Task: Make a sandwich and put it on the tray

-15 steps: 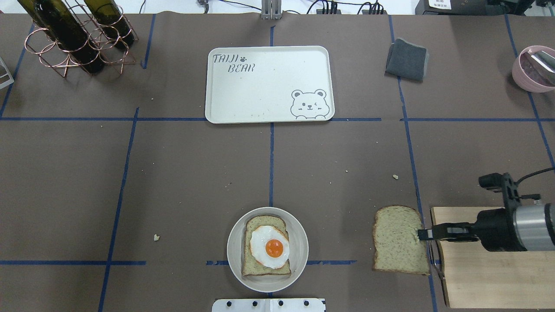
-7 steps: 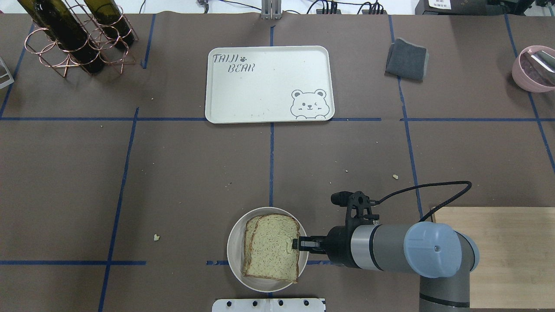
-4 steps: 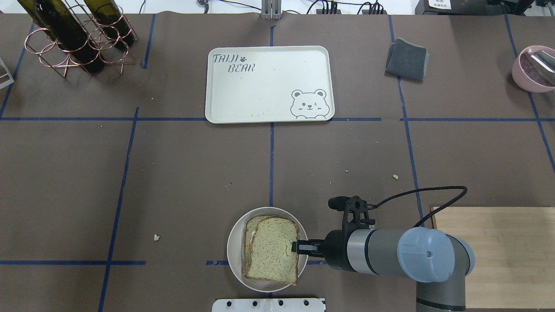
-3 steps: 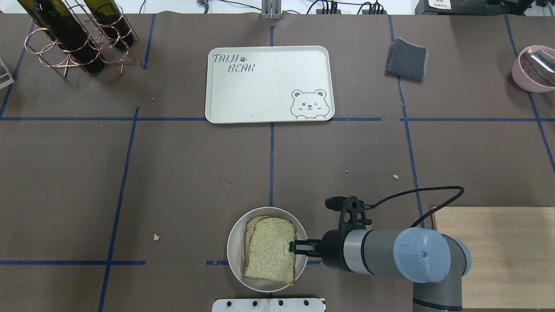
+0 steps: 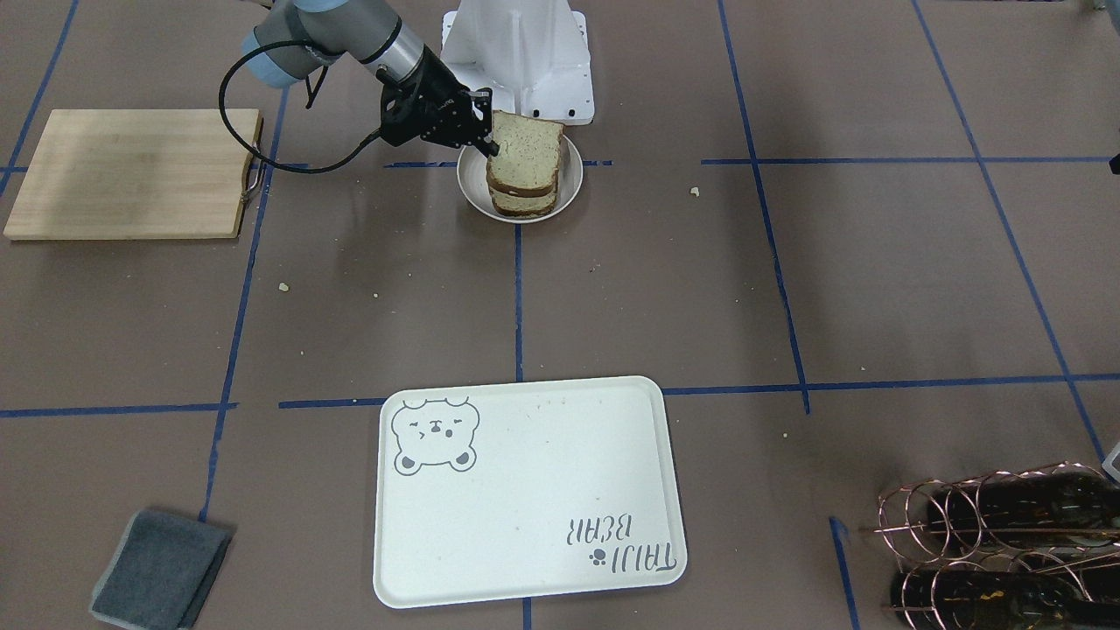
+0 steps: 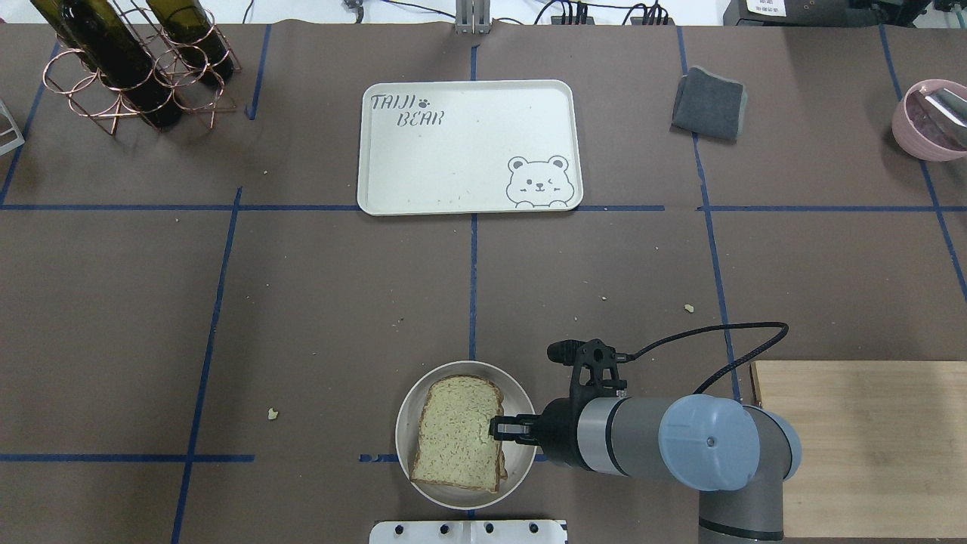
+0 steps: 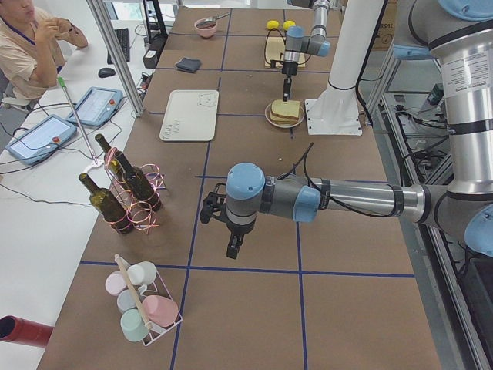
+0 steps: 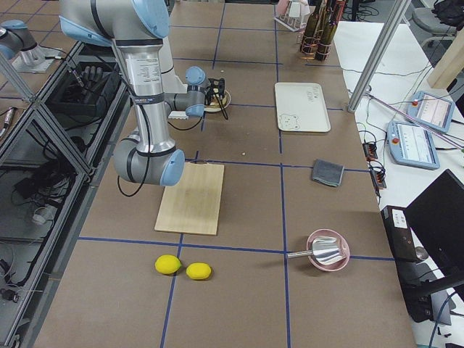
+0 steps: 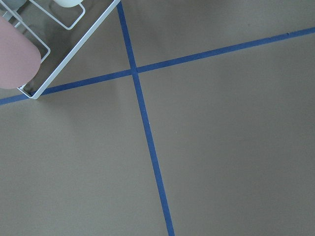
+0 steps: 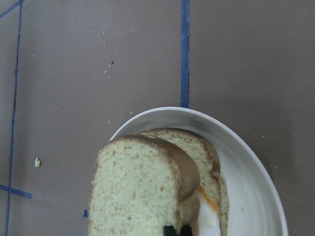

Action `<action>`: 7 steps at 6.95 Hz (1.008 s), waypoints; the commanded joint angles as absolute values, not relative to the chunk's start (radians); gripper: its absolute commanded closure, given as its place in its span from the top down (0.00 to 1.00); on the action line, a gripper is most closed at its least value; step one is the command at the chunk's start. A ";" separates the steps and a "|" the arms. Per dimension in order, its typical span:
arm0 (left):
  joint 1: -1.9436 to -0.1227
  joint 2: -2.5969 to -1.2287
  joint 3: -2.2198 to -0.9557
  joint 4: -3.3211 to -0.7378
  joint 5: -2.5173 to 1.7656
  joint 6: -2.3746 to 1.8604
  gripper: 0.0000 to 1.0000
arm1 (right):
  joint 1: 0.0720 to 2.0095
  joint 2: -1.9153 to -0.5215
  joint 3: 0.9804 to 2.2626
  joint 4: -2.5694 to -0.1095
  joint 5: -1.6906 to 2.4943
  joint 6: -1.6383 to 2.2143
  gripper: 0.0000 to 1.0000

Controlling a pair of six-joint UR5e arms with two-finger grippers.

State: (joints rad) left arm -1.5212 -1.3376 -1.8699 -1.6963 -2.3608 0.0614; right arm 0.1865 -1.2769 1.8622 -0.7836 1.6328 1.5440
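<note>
A round white bowl (image 6: 521,393) near the table's front edge holds a bread slice with a fried egg (image 10: 206,212) on it. My right gripper (image 6: 495,428) is shut on the right edge of a second bread slice (image 6: 455,442) and holds it just above the first, covering it in the overhead view. The front view shows the top slice (image 5: 525,143) over the lower slice (image 5: 523,203), with the right gripper (image 5: 490,140) at its edge. The cream tray (image 6: 468,147) with the bear drawing lies at the far middle with nothing on it. My left gripper (image 7: 231,250) hovers over bare table; I cannot tell its state.
A wooden cutting board (image 6: 861,446) lies right of the bowl. A grey cloth (image 6: 709,103) and a pink bowl (image 6: 925,121) are at the far right. A copper wine rack (image 6: 128,68) with bottles stands at the far left. A cup rack (image 9: 29,54) is near my left wrist.
My right gripper carried the second slice from beside the cutting board to over the bowl, then shifted it left until it covers the egg and lower slice.
</note>
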 commanded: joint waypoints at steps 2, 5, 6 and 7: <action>-1.522 -1.338 -1.870 -1.694 -2.361 0.061 1.00 | 0.253 -1.256 1.914 -0.971 1.670 1.540 1.00; -1.514 -1.342 -1.876 -1.700 -2.385 0.061 1.00 | 0.548 -1.204 2.032 -1.469 1.990 1.418 1.00; -1.513 -1.345 -1.881 -1.727 -2.451 0.061 1.00 | 0.675 -1.210 2.033 -1.565 2.075 1.256 1.00; -1.491 -1.348 -1.887 -1.799 -2.454 0.060 1.00 | 0.786 -1.262 2.033 -1.616 2.121 1.054 1.00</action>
